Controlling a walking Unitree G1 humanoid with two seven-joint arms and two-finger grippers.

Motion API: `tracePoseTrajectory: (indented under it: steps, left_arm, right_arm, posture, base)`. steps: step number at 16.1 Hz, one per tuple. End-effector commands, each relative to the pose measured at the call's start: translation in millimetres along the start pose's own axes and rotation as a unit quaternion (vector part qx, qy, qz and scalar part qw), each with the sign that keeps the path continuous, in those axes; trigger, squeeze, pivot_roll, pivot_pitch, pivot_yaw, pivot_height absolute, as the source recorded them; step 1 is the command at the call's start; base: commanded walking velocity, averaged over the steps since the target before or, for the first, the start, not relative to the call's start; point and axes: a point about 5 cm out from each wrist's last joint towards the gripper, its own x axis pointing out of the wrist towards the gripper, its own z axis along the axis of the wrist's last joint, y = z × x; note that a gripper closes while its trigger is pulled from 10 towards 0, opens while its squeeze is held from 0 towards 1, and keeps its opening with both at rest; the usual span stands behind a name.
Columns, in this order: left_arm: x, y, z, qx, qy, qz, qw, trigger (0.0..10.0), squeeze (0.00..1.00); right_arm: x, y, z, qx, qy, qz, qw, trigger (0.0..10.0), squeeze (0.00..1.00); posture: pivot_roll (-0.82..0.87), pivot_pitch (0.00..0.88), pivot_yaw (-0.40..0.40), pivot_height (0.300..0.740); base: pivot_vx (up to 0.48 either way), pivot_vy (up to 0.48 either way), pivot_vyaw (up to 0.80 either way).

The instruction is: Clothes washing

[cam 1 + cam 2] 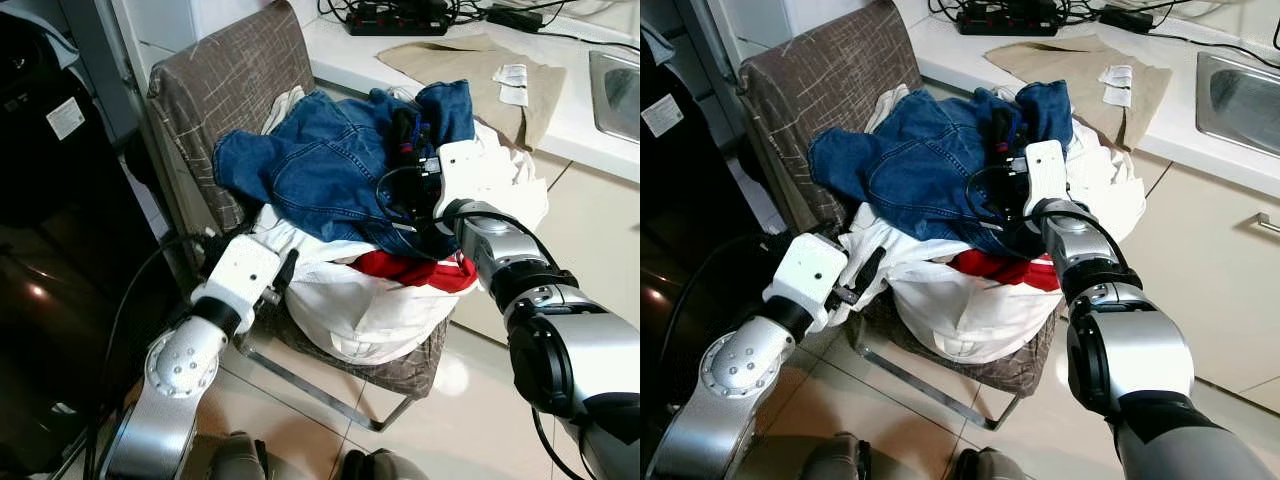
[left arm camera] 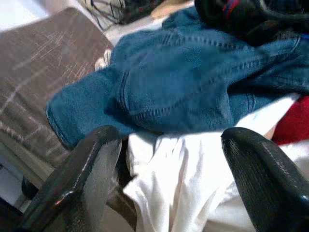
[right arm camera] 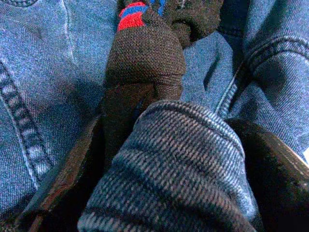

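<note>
On the chair, the right gripper pinches jeans; left gripper gapes empty. All clothes still wait.

Your two head views looked down and forward at the chair piled with laundry, sharing that whole scene. Your left wrist view sat close, facing the jeans. Your right wrist view was pressed right against denim and a dark sock.

The jeans bury most of the white laundry, and the sink is cut off.
</note>
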Motion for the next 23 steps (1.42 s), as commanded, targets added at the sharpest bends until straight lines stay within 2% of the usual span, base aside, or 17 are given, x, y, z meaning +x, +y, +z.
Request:
tracePoseTrajectory:
  steps: [1,2,4,6,7,8,9,10,12,13,14,15,16,18,19,21,23]
  left_arm:
    - [2.2,-2.2,-0.6,-0.001,0.000,-0.006,1.000,10.0,0.00]
    - [3.7,-1.2,-0.8,-0.001,-0.001,-0.006,1.000,10.0,0.00]
    - [4.5,-0.6,-0.9,0.000,-0.002,-0.005,1.000,10.0,0.00]
    - [5.9,-1.7,-1.3,0.000,-0.003,-0.006,1.000,10.0,0.00]
    - [6.8,-2.1,-1.2,0.000,-0.003,-0.007,1.000,10.0,0.00]
    - [8.3,-2.8,-0.6,0.000,-0.006,-0.008,1.000,10.0,0.00]
    - [9.1,-3.0,-0.2,0.001,-0.007,-0.010,1.000,10.0,0.00]
    - [9.6,-2.4,-0.5,0.002,-0.007,-0.010,1.000,10.0,0.00]
    - [10.3,-1.6,-0.7,0.003,-0.007,-0.010,1.000,10.0,0.00]
    - [10.1,-0.8,0.1,0.004,-0.009,-0.009,1.000,10.0,0.00]
    - [10.0,-0.4,0.1,0.004,-0.009,-0.006,1.000,10.0,0.00]
    - [10.5,0.9,-0.5,0.010,-0.008,0.005,1.000,10.0,0.00]
    - [13.5,0.6,-1.8,0.026,-0.007,0.016,1.000,10.0,0.00]
    - [16.8,-0.8,-2.0,0.027,-0.009,0.018,0.999,10.0,0.00]
    - [20.5,-2.4,-2.3,0.016,-0.014,0.018,1.000,10.0,0.00]
    - [25.0,-3.3,-4.5,0.002,-0.014,0.018,1.000,10.0,0.00]
    - [32.7,-9.1,-5.0,-0.004,-0.023,0.000,1.000,10.0,0.00]
  right_arm:
    - [-0.1,-1.1,2.2,-0.027,-0.001,0.007,1.000,0.0,0.00]
    - [0.3,1.5,7.0,-0.072,-0.010,0.021,0.997,0.0,0.00]
    - [-0.4,0.2,11.8,-0.111,-0.025,0.023,0.993,0.0,0.00]
    - [-1.2,-1.7,12.0,-0.107,-0.031,0.025,0.993,0.0,0.00]
    - [-1.3,-1.3,10.4,-0.095,-0.029,0.030,0.995,0.0,0.00]
    - [-1.3,0.6,7.2,-0.047,-0.027,0.044,0.998,0.0,0.00]
    - [-1.0,3.2,7.0,0.025,-0.032,0.063,0.997,0.0,0.00]
    - [-0.8,3.4,7.3,0.056,-0.034,0.064,0.996,0.0,0.00]
    - [-0.9,5.0,3.9,0.040,-0.022,0.073,0.996,0.0,0.00]
    - [-1.9,-1.6,2.1,0.011,-0.017,0.041,0.999,10.0,0.00]
    - [-3.2,-9.7,1.9,-0.006,-0.020,-0.004,1.000,10.0,0.00]
    - [-7.3,-24.9,9.2,-0.041,-0.057,-0.089,0.994,10.0,1.00]
    - [-17.8,-39.1,27.6,-0.089,-0.147,-0.175,0.970,10.0,1.00]
    - [-29.5,-42.6,36.1,-0.111,-0.212,-0.209,0.948,10.0,1.00]
    - [-41.5,-41.1,36.1,-0.122,-0.252,-0.215,0.935,10.0,1.00]
    - [-56.6,-40.8,25.0,-0.127,-0.267,-0.223,0.929,10.0,1.00]
    - [-76.9,-41.5,-0.1,-0.142,-0.262,-0.226,0.927,10.0,1.00]
  posture:
    - [0.18,0.087,-0.081,0.723]
    - [0.19,0.084,-0.080,0.723]
    - [0.18,0.084,-0.082,0.723]
    - [0.17,0.083,-0.081,0.723]
    - [0.17,0.082,-0.081,0.723]
    - [0.17,0.080,-0.079,0.723]
    - [0.17,0.080,-0.079,0.723]
    - [0.17,0.079,-0.077,0.723]
    - [0.17,0.076,-0.082,0.723]
    - [0.17,0.076,-0.082,0.723]
    - [0.18,0.074,-0.093,0.723]
    - [0.18,0.074,-0.093,0.723]
    - [0.15,0.071,-0.101,0.723]
    - [0.12,0.057,-0.102,0.723]
    - [0.10,0.048,-0.097,0.723]
    - [0.06,0.029,-0.092,0.723]
    - [0.02,0.007,-0.082,0.723]
  base:
    - [0.000,0.000,0.00]
    - [0.000,0.000,0.00]
    - [0.000,0.000,0.00]
    - [0.000,0.000,0.00]
    - [0.000,0.000,0.00]
    - [0.000,0.000,0.00]
    - [0.000,0.000,0.00]
    - [0.000,0.000,0.00]
    - [0.000,0.000,0.00]
    - [0.000,0.000,0.00]
    - [0.000,0.000,0.00]
    - [0.000,0.000,0.00]
    - [0.000,0.000,0.00]
    - [0.000,0.000,0.00]
    - [0.000,0.000,0.00]
    - [0.000,0.000,0.00]
    - [0.000,0.000,0.00]
